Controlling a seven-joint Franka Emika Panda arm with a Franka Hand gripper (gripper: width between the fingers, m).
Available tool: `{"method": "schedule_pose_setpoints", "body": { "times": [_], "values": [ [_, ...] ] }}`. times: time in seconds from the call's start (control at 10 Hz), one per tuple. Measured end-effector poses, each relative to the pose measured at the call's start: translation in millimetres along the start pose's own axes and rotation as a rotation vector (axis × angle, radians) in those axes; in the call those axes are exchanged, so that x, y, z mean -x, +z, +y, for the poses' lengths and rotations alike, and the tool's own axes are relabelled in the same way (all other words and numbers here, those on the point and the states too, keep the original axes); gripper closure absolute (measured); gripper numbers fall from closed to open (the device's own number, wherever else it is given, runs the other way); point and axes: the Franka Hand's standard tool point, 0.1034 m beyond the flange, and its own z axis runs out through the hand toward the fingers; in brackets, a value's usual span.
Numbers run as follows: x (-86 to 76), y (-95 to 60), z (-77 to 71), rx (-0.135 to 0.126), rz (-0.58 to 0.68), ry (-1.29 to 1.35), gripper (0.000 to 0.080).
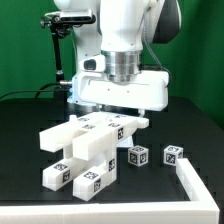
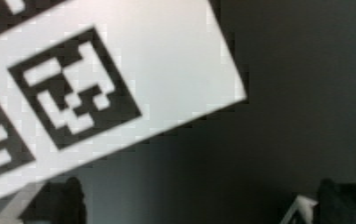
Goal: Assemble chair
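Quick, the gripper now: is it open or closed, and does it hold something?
Gripper: open, holding nothing; the tagged white chair part is not between the jaws.

Chair parts (image 1: 88,150) lie stacked on the table (image 1: 25,140); two small blocks (image 1: 136,156) sit to the exterior view's right, beside the corner rail (image 1: 195,184).

We see a black tabletop (image 1: 22,140) under soft, even light, its surface matte. Behind it stands a plain green wall (image 1: 25,55), perhaps a backdrop screen. A low white corner rail (image 1: 192,183) lies on the table, near, at the exterior view's right.
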Motion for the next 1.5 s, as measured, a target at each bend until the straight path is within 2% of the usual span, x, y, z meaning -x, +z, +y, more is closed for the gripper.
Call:
{"method": "schedule_pose_setpoints", "body": {
  "times": [0.2, 0.8, 1.0, 1.2, 1.5],
  "values": [
    [-25.7, -2.2, 4.0, 0.005, 0.021, 0.004, 0.0151],
    [-30.5, -0.6, 7.5, 0.012, 0.023, -0.024, 0.0151],
    [-50.6, -2.2, 14.0, 0.015, 0.037, -0.062, 0.0151],
    [-60.1, 5.6, 30.1, 0.033, 0.015, -0.095, 0.0151],
    [-61.6, 8.0, 31.0, 0.039, 0.006, -0.103, 0.0151]
  ]
}}
